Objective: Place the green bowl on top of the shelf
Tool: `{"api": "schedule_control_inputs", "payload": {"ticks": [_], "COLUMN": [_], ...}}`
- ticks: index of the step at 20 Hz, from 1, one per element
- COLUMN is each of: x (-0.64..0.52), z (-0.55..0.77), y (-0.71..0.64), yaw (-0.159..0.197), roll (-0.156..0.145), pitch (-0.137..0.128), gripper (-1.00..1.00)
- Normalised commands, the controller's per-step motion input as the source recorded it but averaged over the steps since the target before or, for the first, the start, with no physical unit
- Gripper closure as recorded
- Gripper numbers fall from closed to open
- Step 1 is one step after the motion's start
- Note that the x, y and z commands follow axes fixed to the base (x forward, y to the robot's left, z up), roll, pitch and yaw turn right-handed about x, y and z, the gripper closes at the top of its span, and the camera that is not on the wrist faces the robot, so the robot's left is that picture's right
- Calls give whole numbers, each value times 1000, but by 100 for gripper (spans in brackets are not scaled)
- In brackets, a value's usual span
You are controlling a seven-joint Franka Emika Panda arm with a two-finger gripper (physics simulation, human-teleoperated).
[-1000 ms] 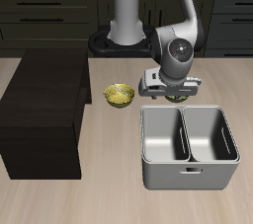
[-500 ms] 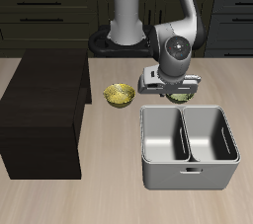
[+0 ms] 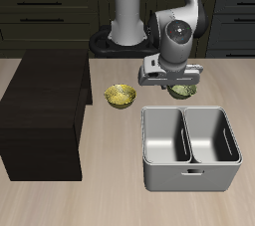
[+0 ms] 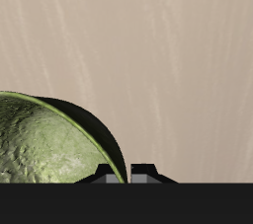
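Observation:
The green bowl point(image 3: 183, 92) is olive with a ribbed inside and hangs under my gripper point(image 3: 176, 85), just behind the grey bin's back wall. In the wrist view its rim point(image 4: 94, 139) runs between my two fingertips point(image 4: 102, 176), which are shut on it, and the wooden table shows beneath. The shelf point(image 3: 45, 106) is a large dark brown cabinet with a flat top, standing across the table from the gripper, past the yellow bowl.
A brighter yellow bowl point(image 3: 121, 97) sits on the table between the shelf and my gripper. A grey metal two-compartment bin point(image 3: 189, 148) stands nearer the table's front edge, below the gripper. The robot's base is behind.
My gripper has risen a little with the green bowl in it, lifting the bowl off the table. The yellow bowl, bin and shelf have not moved.

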Motion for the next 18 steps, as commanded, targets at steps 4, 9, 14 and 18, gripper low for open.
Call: {"api": "schedule_control_inputs", "payload": {"ticks": [4,9,14,18], "x": [42,-6,-71,-63], "z": [606,654,512,478], "y": [-89,-104,-38,-43], "yaw": [9,12,17,-8], "roll": [2,-6,10,-5], "pitch": [-88,-109,-67,-72], "gripper": [100,100,100,100]}}
